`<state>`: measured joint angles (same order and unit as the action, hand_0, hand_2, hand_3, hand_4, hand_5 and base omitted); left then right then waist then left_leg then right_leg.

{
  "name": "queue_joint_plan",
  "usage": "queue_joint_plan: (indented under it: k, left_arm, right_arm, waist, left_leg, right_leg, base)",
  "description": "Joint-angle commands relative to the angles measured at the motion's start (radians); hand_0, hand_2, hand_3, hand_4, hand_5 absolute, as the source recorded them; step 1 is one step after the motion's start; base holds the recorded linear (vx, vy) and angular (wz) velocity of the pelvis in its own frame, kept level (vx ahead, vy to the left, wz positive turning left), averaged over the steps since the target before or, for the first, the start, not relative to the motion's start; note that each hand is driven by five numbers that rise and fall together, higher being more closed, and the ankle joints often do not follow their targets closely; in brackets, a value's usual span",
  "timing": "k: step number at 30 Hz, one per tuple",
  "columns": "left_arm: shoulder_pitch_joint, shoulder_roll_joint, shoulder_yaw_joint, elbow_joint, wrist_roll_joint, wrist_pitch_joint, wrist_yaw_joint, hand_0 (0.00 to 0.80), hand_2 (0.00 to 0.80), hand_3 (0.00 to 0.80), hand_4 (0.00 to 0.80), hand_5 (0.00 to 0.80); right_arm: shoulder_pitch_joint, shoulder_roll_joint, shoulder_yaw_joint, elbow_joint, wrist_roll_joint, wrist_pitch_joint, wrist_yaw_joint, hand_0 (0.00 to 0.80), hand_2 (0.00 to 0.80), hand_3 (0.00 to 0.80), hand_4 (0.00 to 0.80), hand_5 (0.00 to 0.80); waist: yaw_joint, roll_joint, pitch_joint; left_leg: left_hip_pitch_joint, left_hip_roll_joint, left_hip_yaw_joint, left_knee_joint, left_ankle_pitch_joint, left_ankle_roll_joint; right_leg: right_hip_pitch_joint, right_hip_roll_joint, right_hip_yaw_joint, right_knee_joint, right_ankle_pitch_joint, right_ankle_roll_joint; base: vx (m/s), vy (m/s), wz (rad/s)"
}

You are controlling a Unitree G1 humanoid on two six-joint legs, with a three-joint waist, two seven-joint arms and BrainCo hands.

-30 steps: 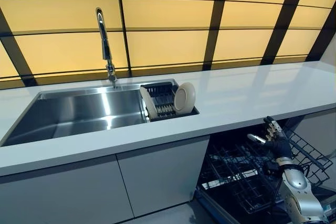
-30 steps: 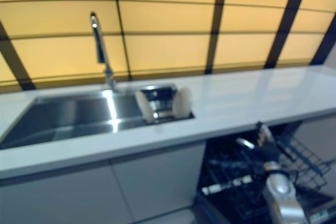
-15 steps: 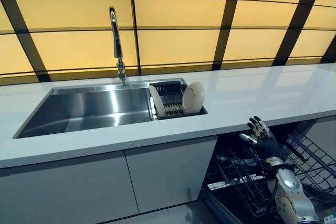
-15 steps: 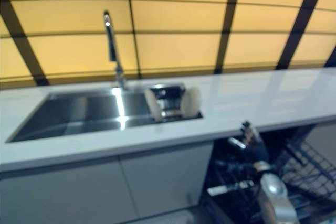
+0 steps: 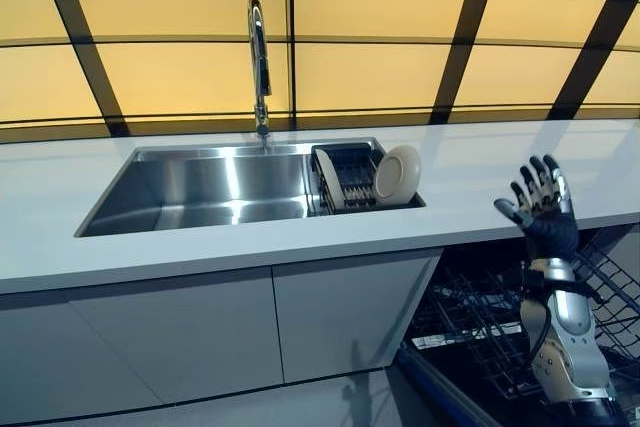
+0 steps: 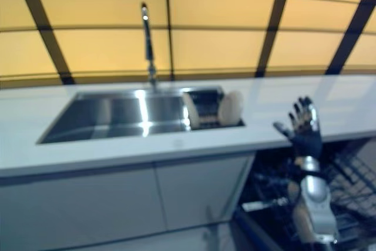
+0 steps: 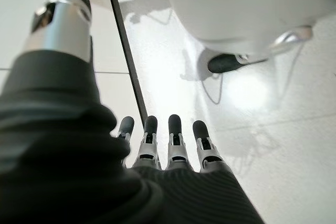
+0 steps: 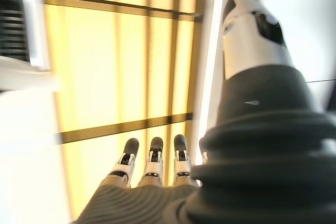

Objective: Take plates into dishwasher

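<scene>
**Plates not yet moved — right hand empty, raised by the counter edge**

Progress: nothing loaded as far as the views show. Two plates sit on edge in the dark drying rack (image 5: 350,175) at the right end of the sink (image 5: 190,187) — the round plate (image 5: 397,173) leaning at the rack's right side, the other plate (image 5: 328,179) tilted at its left side. The dishwasher (image 5: 470,327) under the counter is open, its wire rack (image 5: 600,292) pulled out, and no plate shows in the visible part. So grasp, carry and placement all look left to do.

Hands: right hand (image 5: 540,209) is up in front of the counter's front edge, fingers straight and spread, holding nothing; its wrist view shows the same straight fingers against the yellow wall panels (image 5: 380,67). Left hand (image 7: 168,145) shows only in its own wrist view, hanging over the floor, fingers straight, empty.

Edges and room: the countertop (image 5: 500,162) between the drying rack and the right hand is bare, giving an open path across to the plates. Things to mind — the sink rim near the round plate, the counter's front edge just beside the hand, and the pulled-out wire rack below the arm. The faucet (image 5: 259,67) stands behind the sink, well apart from the plates.
</scene>
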<state>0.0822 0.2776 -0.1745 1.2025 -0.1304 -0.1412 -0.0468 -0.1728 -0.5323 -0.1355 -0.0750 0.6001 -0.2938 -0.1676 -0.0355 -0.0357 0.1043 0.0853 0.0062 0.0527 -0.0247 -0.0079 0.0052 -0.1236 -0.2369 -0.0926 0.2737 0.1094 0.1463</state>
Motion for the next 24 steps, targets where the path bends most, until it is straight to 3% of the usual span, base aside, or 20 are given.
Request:
queue_joint_plan:
  k: [1, 2, 7, 12, 17, 24]
  left_arm:
    - [-0.021, 0.026, 0.008, 0.006, 0.037, -0.014, -0.006, 0.000, 0.000, 0.000, 0.000, 0.000]
    - [-0.023, 0.026, 0.010, 0.018, 0.035, -0.019, -0.005, 0.000, 0.000, 0.000, 0.000, 0.000]
    - [-0.038, 0.024, 0.009, 0.056, 0.035, -0.030, -0.005, 0.000, 0.000, 0.000, 0.000, 0.000]
    - [-0.040, 0.028, 0.005, 0.070, 0.067, -0.023, -0.011, 0.000, 0.000, 0.000, 0.000, 0.000]
    - [-0.036, 0.039, 0.006, 0.085, 0.073, -0.045, -0.013, 0.000, 0.000, 0.000, 0.000, 0.000]
    - [-0.029, 0.043, 0.012, 0.059, 0.053, -0.068, -0.032, 0.000, 0.000, 0.000, 0.000, 0.000]
  right_arm:
    - [-0.123, -0.073, -0.068, -0.042, -0.015, -0.085, -0.023, 0.000, 0.000, 0.000, 0.000, 0.000]
    - [-0.139, -0.096, -0.077, -0.048, -0.007, -0.091, -0.028, 0.000, 0.000, 0.000, 0.000, 0.000]
    - [-0.178, -0.153, -0.093, -0.062, 0.036, -0.080, -0.011, 0.000, 0.000, 0.000, 0.000, 0.000]
    - [-0.198, -0.175, -0.082, -0.047, 0.031, -0.032, -0.008, 0.000, 0.000, 0.000, 0.000, 0.000]
    - [-0.215, -0.168, -0.059, -0.065, 0.003, -0.029, -0.011, 0.000, 0.000, 0.000, 0.000, 0.000]
    - [-0.246, -0.123, -0.001, -0.061, 0.007, 0.001, -0.007, 0.000, 0.000, 0.000, 0.000, 0.000]
  waist:
    - [0.012, -0.016, -0.023]
    - [-0.004, -0.021, -0.023]
    - [-0.039, -0.018, -0.020]
    - [-0.054, -0.030, -0.013]
    - [-0.048, -0.046, -0.010]
    - [-0.037, -0.006, -0.025]
  left_leg:
    - [0.032, -0.105, -0.031, 0.046, -0.092, 0.053]
    - [0.050, -0.111, -0.044, 0.045, -0.105, 0.049]
    - [0.099, -0.117, -0.101, 0.038, -0.126, 0.045]
    - [0.144, -0.134, -0.170, 0.018, -0.123, 0.052]
    - [0.128, -0.164, -0.231, 0.023, -0.129, 0.076]
    - [0.181, -0.110, -0.192, 0.103, -0.212, 0.026]
  right_leg:
    - [-0.021, 0.019, 0.013, -0.060, 0.104, -0.006]
    - [-0.045, 0.048, 0.014, -0.125, 0.094, -0.003]
    - [-0.101, 0.110, 0.020, -0.229, 0.109, 0.000]
    - [-0.160, 0.124, 0.016, -0.255, 0.170, 0.006]
    - [-0.134, 0.131, 0.070, -0.233, 0.158, -0.003]
    - [-0.079, 0.116, 0.003, -0.166, 0.065, -0.037]
  base:
    - [0.193, -0.058, 0.04]
    - [0.183, -0.050, -0.01]
    - [0.203, -0.048, 0.20]
    - [0.270, -0.131, 0.02]
    - [0.246, -0.197, 0.45]
    - [0.244, -0.183, 0.06]
